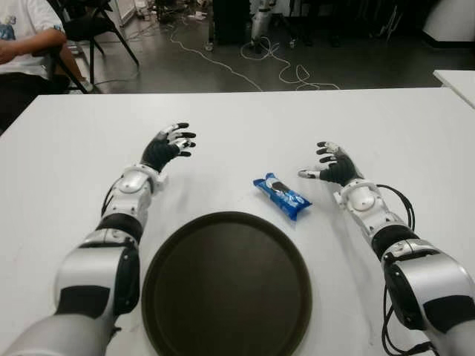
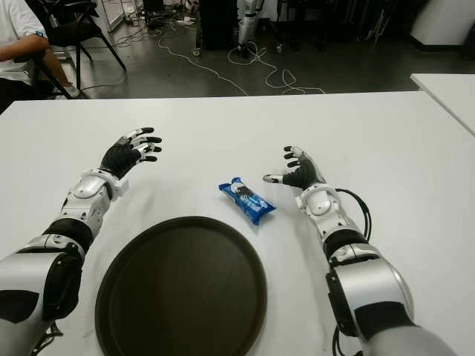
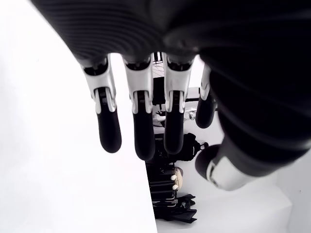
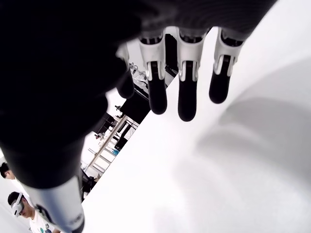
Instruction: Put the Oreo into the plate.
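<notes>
The Oreo (image 1: 281,195) lies on the table (image 1: 386,126) between plate (image 1: 171,252) and right hand (image 1: 332,165), both hands' fingers spread and empty, so I think a careless grasp may push the slippery pack away; left hand (image 1: 166,147) idle.

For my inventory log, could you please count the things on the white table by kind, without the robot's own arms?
Oreo packet, blue: 1
Plate, dark brown and round: 1
Total: 2
Both lie on the white table; the packet is beside the plate, not in it.
</notes>
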You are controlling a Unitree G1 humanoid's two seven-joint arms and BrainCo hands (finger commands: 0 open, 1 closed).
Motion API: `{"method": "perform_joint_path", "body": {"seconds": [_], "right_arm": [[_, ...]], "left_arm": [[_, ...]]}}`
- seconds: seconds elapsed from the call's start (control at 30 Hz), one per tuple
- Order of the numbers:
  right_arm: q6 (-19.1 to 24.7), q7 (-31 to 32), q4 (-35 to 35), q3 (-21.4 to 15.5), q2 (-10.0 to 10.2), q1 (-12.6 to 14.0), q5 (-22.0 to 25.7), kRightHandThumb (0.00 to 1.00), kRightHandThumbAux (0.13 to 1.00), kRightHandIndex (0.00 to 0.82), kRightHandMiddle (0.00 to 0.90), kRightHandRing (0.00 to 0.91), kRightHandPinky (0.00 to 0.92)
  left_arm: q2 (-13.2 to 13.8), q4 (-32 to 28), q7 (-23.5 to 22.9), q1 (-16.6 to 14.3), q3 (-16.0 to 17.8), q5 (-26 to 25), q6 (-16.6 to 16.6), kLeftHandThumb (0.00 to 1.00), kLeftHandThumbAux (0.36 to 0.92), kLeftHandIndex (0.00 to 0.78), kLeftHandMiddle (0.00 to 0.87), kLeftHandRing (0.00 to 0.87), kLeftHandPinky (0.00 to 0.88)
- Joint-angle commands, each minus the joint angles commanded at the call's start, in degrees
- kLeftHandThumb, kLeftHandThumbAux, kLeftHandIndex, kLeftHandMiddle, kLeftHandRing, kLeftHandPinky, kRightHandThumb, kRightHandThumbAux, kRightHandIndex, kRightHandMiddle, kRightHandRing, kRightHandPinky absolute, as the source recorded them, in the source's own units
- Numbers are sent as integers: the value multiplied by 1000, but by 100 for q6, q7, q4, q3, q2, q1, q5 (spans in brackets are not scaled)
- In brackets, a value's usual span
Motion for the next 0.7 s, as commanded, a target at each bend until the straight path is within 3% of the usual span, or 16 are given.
{"method": "perform_joint_path", "body": {"seconds": [0.7], "right_arm": [[-39,-110,-79,87,-41,-41,-73,0,786,171,218,209,185]], "left_arm": [[25,-30,-61,27,78,-51,17,97,720,190,285,294,336]]}}
